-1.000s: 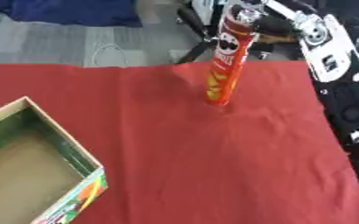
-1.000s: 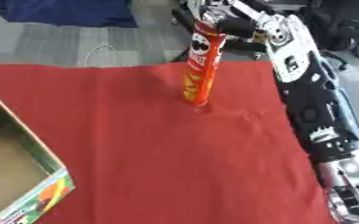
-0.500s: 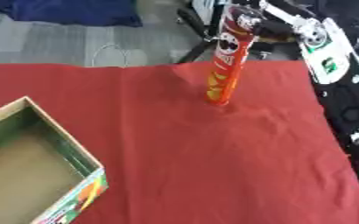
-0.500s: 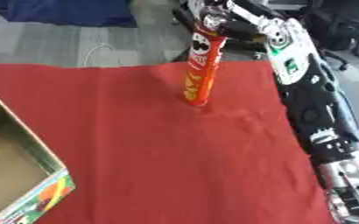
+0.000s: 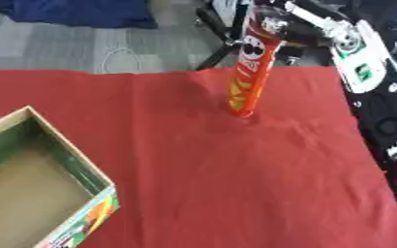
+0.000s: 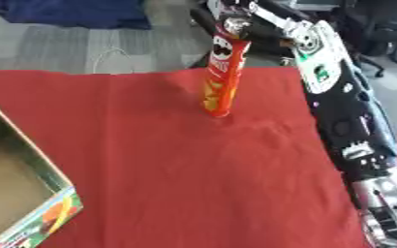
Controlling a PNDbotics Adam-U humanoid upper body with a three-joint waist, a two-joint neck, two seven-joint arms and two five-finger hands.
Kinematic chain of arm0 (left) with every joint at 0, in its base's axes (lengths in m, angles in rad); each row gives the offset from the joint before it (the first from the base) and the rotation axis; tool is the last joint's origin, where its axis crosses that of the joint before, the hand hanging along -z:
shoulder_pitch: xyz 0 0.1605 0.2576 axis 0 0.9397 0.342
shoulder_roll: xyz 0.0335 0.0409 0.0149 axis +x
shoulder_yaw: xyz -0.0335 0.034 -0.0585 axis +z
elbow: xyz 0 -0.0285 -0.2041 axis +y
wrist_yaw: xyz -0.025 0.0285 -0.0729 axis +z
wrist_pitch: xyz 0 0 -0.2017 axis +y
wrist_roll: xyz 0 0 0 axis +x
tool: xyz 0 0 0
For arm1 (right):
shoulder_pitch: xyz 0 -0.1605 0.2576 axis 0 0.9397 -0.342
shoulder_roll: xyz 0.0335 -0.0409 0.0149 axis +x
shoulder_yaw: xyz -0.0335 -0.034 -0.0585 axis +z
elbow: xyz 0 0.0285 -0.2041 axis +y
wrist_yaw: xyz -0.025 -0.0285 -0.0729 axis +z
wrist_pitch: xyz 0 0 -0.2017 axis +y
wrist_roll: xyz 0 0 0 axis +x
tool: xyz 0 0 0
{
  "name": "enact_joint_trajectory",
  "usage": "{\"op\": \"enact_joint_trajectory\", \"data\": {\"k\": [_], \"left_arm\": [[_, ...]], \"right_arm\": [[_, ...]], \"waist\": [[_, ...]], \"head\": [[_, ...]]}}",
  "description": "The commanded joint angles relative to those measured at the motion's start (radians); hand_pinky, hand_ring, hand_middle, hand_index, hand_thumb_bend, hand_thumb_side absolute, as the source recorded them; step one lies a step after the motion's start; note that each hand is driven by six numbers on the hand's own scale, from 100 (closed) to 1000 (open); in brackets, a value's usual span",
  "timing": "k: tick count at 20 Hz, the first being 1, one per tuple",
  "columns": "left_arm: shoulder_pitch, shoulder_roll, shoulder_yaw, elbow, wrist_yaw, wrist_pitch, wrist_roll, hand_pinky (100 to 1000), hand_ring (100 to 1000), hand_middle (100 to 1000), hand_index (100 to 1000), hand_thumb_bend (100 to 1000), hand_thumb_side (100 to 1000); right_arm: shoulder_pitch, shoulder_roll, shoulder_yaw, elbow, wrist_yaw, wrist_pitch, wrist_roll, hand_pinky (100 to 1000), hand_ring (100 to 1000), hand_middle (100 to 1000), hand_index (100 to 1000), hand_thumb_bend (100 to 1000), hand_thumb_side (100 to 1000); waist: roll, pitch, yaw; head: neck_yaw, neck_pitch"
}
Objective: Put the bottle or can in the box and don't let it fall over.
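One hand in play: our right hand (image 6: 236,14), far edge of the table, top of both views.
Fingers: curled round the top end of the tall red cylindrical chip can (image 5: 251,72), clamped on it just under the cap.
Can pose: tilted, top leaning toward our right, bottom edge touching the red tablecloth (image 5: 219,174) near its far edge.
Right arm: black and silver forearm (image 6: 337,97) with a white panel, running from the lower right corner up along the right side to the can.
Box: open cardboard box with green inner walls and a printed colourful outer side (image 5: 58,160), lower left corner, well apart from the can, partly cut off by the frame.
Box contents: we see only bare brown floor inside.
Left hand: not visible in either view.
Beyond table: grey floor, a dark blue cloth (image 5: 75,12) at top left, a thin white cable (image 5: 117,55) on the floor, black chair bases behind the can.
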Motion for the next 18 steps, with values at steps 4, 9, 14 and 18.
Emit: {"op": "enact_joint_trajectory", "data": {"k": [4, 9, 14, 18], "left_arm": [[-0.006, 0.019, 0.003, -0.019, -0.002, -0.001, -0.001, 396, 879, 662, 687, 100, 704], [-0.006, 0.018, 0.003, -0.019, -0.003, -0.002, -0.001, 396, 879, 662, 687, 100, 708], [-0.007, 0.018, 0.004, -0.019, -0.006, -0.001, -0.001, 397, 880, 662, 687, 100, 709], [-0.008, 0.017, 0.004, -0.019, -0.008, -0.002, 0.0, 397, 879, 662, 687, 100, 709]], "right_arm": [[-0.014, -0.033, 0.004, -0.015, 0.031, -0.012, -0.001, 945, 971, 919, 1000, 100, 1000], [-0.016, -0.027, 0.012, -0.016, 0.057, -0.023, -0.002, 933, 968, 918, 1000, 100, 1000], [-0.016, -0.022, 0.016, -0.016, 0.079, -0.031, -0.006, 926, 965, 915, 1000, 100, 1000], [-0.017, -0.018, 0.017, -0.013, 0.09, -0.029, -0.006, 923, 951, 911, 1000, 100, 1000]], "waist": [[0.002, -0.012, 0.003], [0.002, -0.009, 0.005], [-0.001, -0.005, 0.008], [-0.003, -0.001, 0.011]], "head": [[-0.003, -0.014], [-0.005, -0.015], [-0.006, -0.017], [-0.008, -0.017]]}}
